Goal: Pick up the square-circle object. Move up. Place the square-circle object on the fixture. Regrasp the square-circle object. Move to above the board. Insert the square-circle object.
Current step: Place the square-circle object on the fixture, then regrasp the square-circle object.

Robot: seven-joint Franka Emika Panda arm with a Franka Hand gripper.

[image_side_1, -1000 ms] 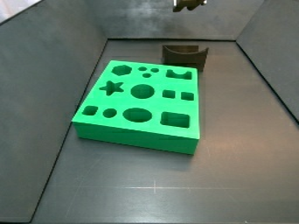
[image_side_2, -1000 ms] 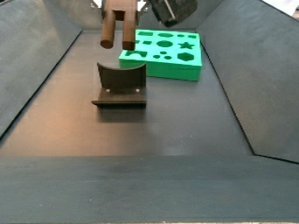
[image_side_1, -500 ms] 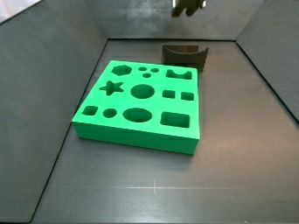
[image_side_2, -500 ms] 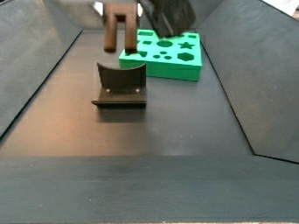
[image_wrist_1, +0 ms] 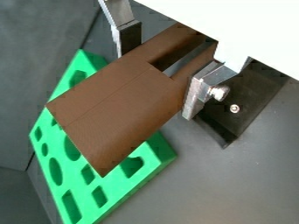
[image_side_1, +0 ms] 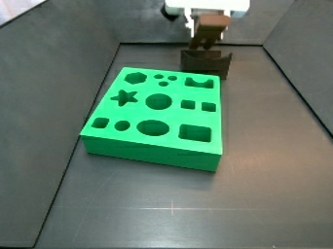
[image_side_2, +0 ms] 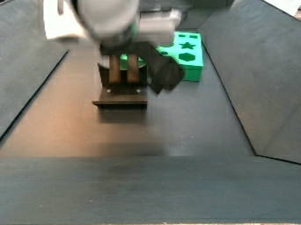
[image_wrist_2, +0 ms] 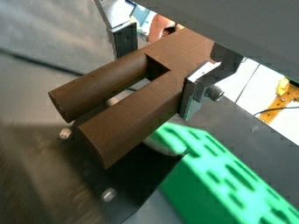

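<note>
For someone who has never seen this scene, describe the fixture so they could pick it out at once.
Start at the big green board on the dark floor. Just beyond its far edge, in a side view, stands the fixture, a small dark block much smaller than the board. The claw hangs right over it, holding the brown square-circle object; it is the only dark block there.

A dark grey floor (image_side_1: 169, 209) is stretching out flat in both side views, and a pale, soft sheen is lying across it near its front edge. Dark walls are rising at a slant from its edges: a left wall (image_side_1: 39, 117), a right wall (image_side_1: 307, 68) and a back wall (image_side_1: 130, 19). Dull light is glancing off the back wall. A bright patch is showing beyond the walls' top corner (image_side_1: 10, 8).
</note>
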